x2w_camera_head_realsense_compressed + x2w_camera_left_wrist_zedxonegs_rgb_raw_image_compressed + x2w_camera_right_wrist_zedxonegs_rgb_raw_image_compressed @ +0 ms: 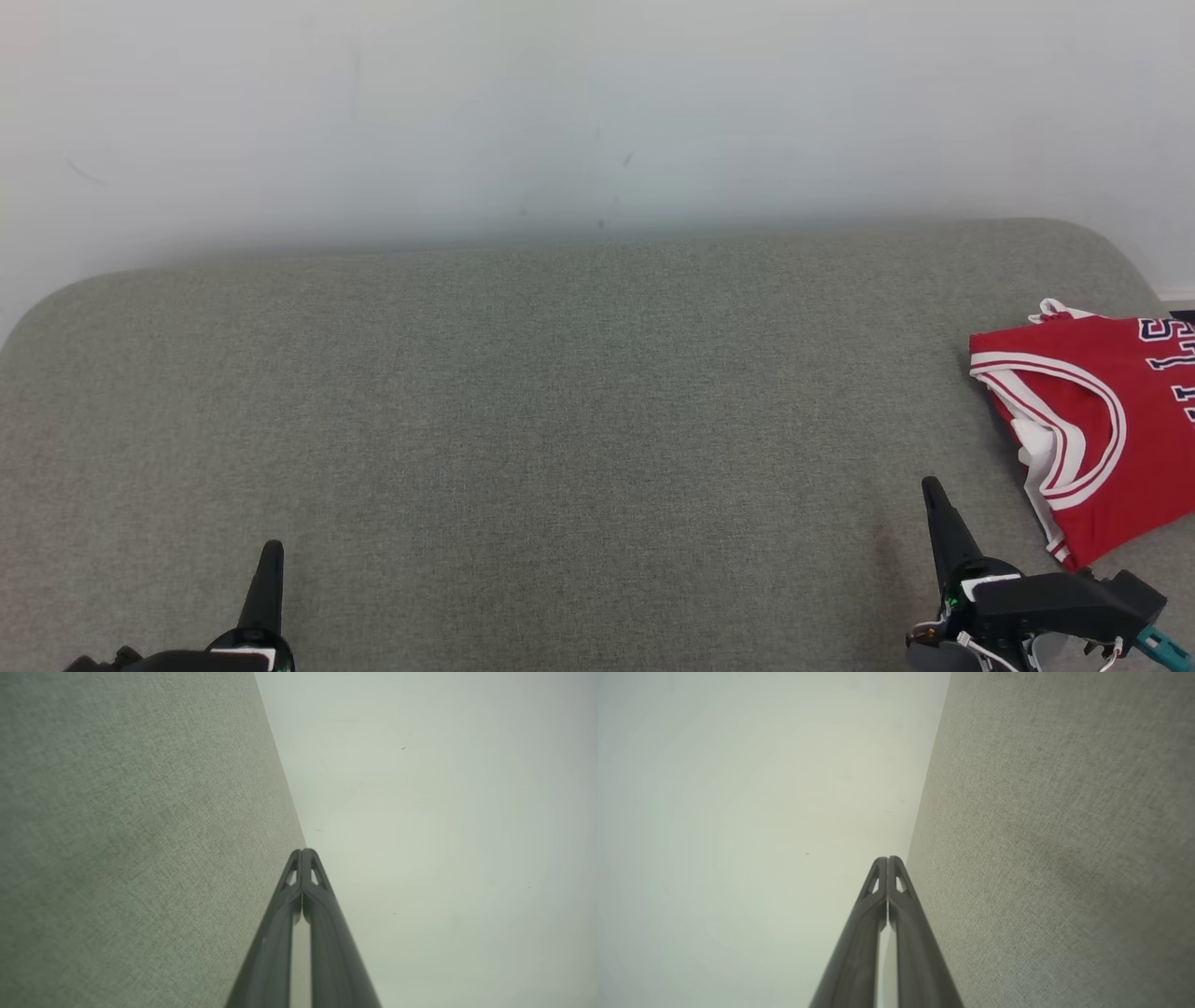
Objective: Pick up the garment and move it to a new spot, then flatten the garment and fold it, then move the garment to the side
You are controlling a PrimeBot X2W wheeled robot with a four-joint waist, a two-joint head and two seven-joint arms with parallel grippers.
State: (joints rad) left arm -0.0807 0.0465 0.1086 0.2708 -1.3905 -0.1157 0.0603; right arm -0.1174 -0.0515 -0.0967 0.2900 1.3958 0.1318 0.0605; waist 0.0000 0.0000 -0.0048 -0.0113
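Wide grey-green woven fabric worktop (523, 420) stretches out in front of me, rounded at its far corners, running up to a plain pale wall (560, 103) behind. Most of that cloth surface is bare from where I look down.

Over at my right edge lies the red basketball jersey with white and dark trim (1111, 420), partly cut off by the side of the head view. It looks folded over on itself, an armhole band curving across the top layer and dark lettering near the far end. It rests flat on the worktop, near the right border.

Now my arms. My right gripper (934, 493) sits low at the right, just beside the jersey's near corner but apart from it, its jaws pressed together to a single point and holding nothing. My left gripper (271, 553) waits at the lower left, well apart from the jersey, jaws likewise closed and empty. Both wrist views confirm it: fingers meeting at the tips, cloth on one side, wall on the other.

My read: the jersey already looks folded and set aside, so either the job is finishing or a fresh pick-up begins. If it's a pick-up, I must part my right jaws and reach rightward for the nearest hem.
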